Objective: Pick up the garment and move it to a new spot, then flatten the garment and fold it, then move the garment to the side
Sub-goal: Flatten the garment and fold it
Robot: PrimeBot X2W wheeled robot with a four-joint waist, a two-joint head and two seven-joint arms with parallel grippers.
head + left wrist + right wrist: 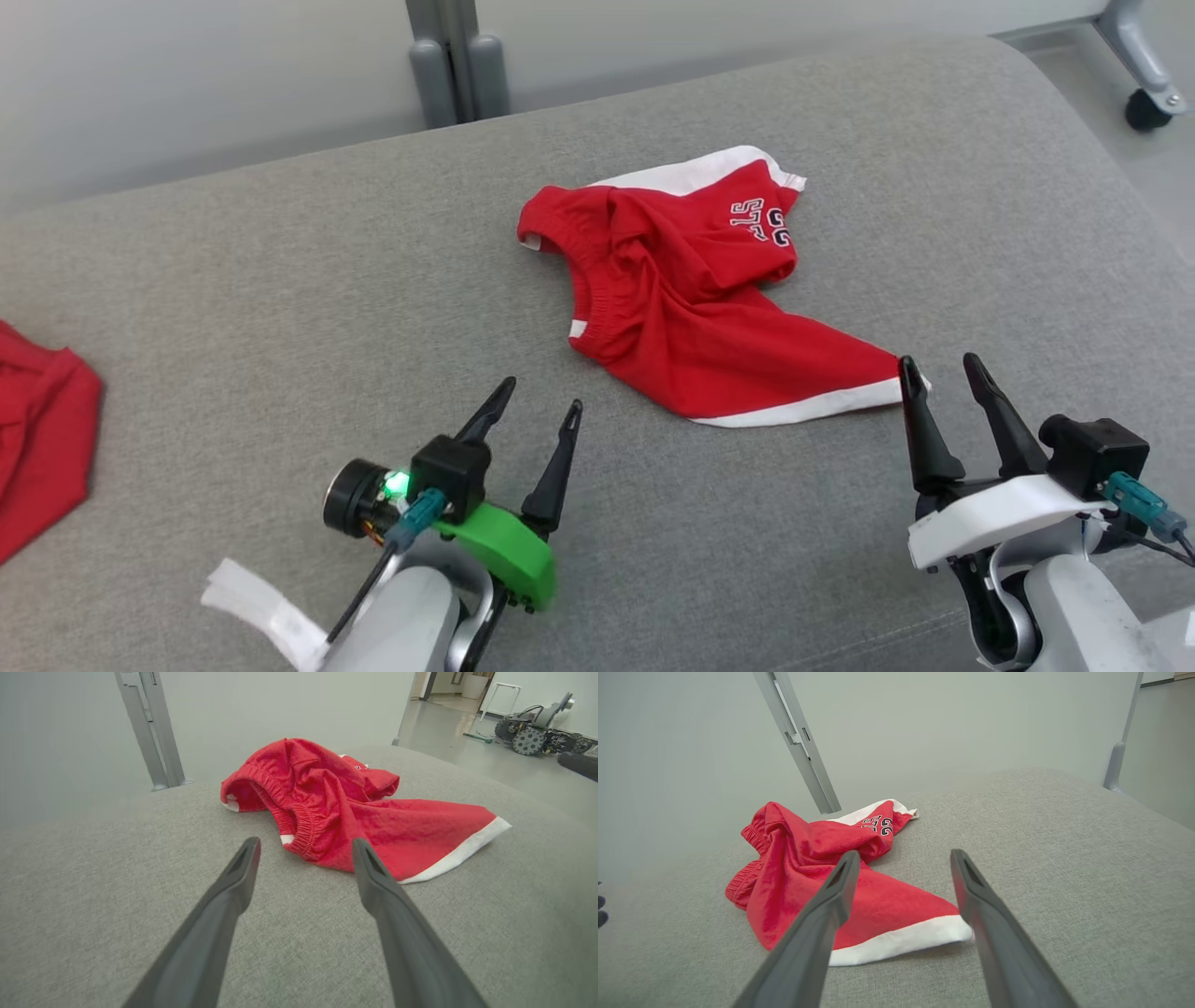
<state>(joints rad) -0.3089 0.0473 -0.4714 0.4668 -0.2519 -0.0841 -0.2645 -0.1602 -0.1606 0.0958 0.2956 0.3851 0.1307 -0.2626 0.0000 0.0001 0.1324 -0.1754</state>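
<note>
Garment: red shorts w/ white hems, crumpled, lying on the grey cushion a bit past its ctr twd the far edge, right of middle. Elastic waistband faces the left side, bunched and partly standing open. One leg is folded back twd the far edge, w/ white hem and a black-and-white number print on it. The other leg runs flat twd the near right, ending in a white hem.

Right gripper is by that near hem, jaws wide, holding nothing. Its wrist view has the hem corner lying btwn the two fingers; contact can't be told.

Left gripper is over bare cushion on the near side of the waistband, apart from the cloth, jaws wide, empty. Fingers point at the waistband.

Further out: a second red cloth at the cushion's left edge, well apart from the shorts. White strip near the left forearm. Grey post behind the far edge. Caster wheel on the floor off the far right corner.
</note>
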